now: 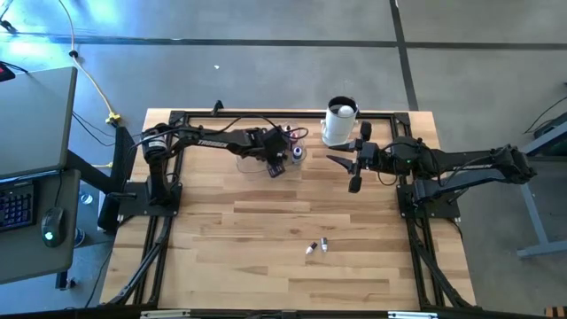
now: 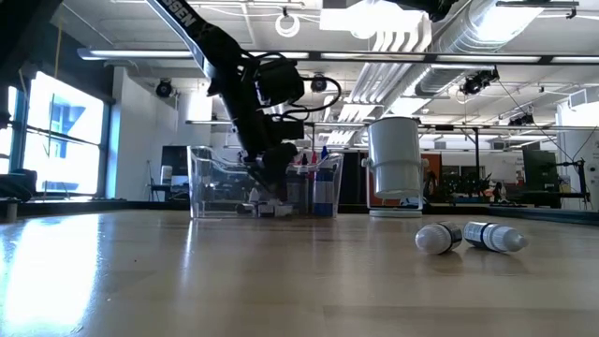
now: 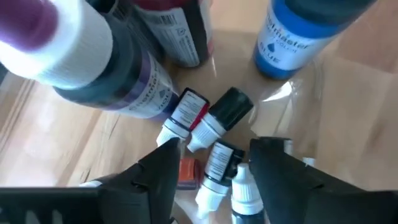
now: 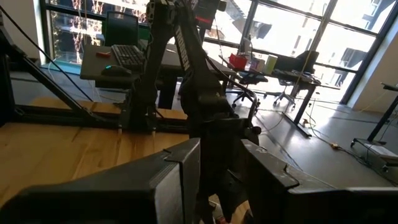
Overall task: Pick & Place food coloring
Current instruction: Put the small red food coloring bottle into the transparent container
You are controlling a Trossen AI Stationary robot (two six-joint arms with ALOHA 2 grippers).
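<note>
Jaws of the left gripper (image 3: 208, 165) stand open over small food coloring bottles (image 3: 214, 165) in the clear bin (image 2: 211, 183); lift straight up, clearing neighbours.

Right gripper (image 1: 354, 170) waits, jaws part-open.

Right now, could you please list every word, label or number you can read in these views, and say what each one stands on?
"BLUE": on the blue bottle, under a brand line too blurred to read in full.
"SEN": letters on the left arm, the rest cut off.
Barcode on the dark red bottle: digits unreadable.
Labels on the small bottles: too small.
White lettering on both arms in the high view: too small.
</note>
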